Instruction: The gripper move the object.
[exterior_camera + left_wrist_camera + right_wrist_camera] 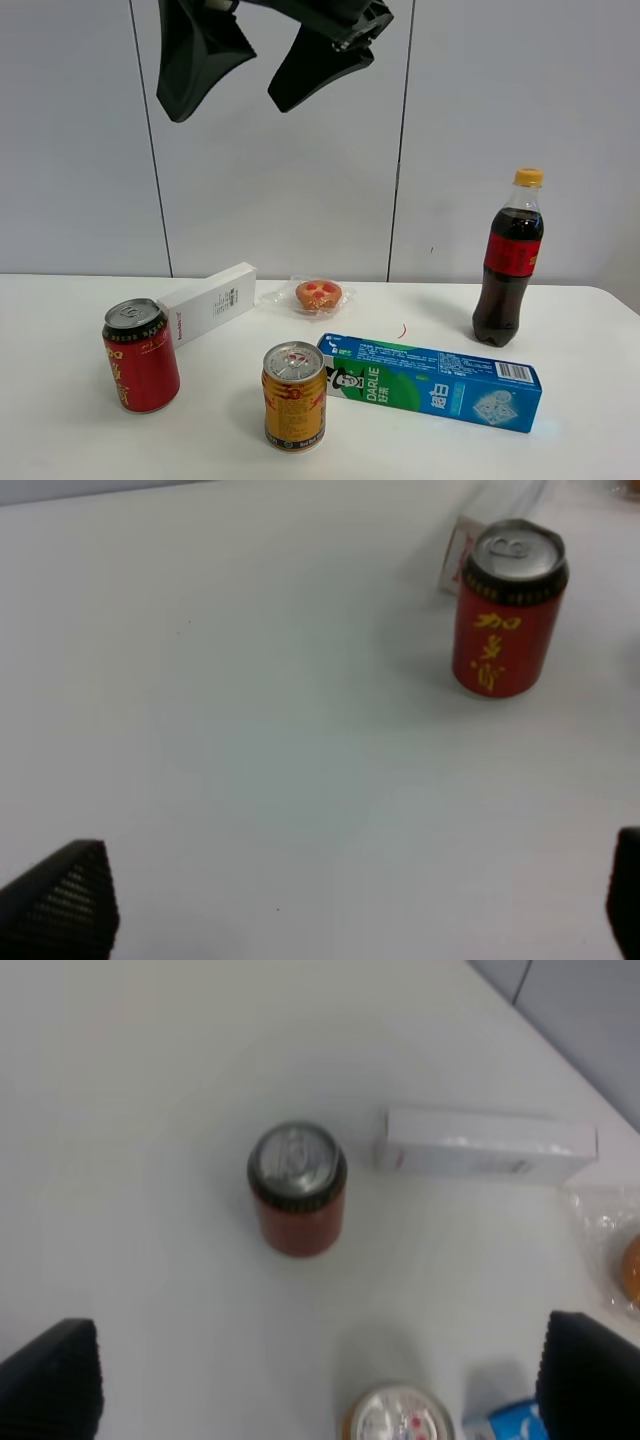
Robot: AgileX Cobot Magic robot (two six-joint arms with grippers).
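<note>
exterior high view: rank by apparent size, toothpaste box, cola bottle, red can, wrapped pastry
1. toothpaste box, the longest thing in this view
2. cola bottle, the tallest
3. red can
4. wrapped pastry, the smallest

The box lies nearer the camera than the bottle, so their order is unsure.

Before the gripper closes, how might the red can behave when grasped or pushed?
The red can stands upright, tab unopened, so it is probably full and fairly heavy. Its smooth round wall may slip between the fingers. If tipped, it would likely roll.

A white table point(60, 440) stands against a pale grey panelled wall point(500, 100) with thin dark vertical seams.
</note>
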